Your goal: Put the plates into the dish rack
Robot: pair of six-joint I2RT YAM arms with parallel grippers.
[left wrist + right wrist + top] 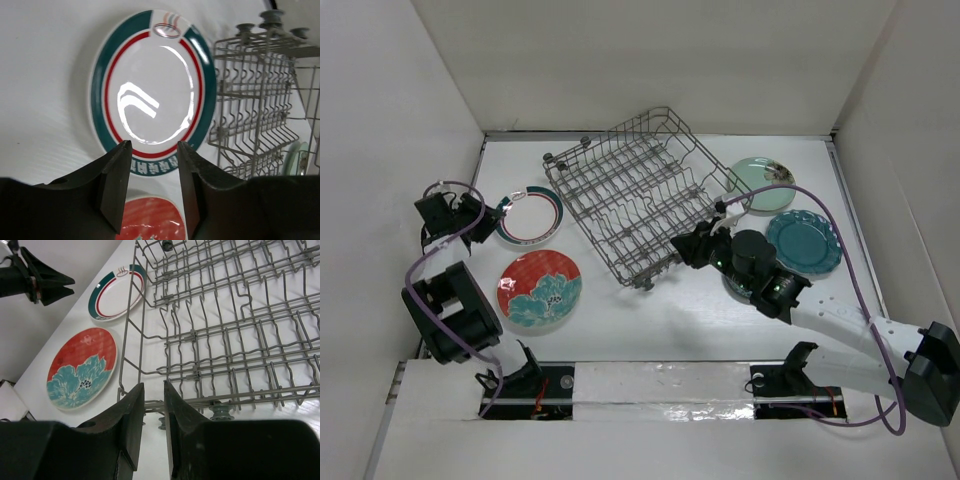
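The grey wire dish rack stands mid-table with no plates in it. A teal ring plate and a red-and-teal floral plate lie flat to its left. A pale mint plate and a dark teal scalloped plate lie to its right. My left gripper is open and empty, hovering at the left edge of the ring plate. My right gripper has its jaws narrowly apart at the rack's near rim, holding nothing.
White walls enclose the table on the left, back and right. The floral plate lies nearer the front of the table than my left fingers. The rack is to the right of the ring plate. The right arm's body stands between the rack and the scalloped plate.
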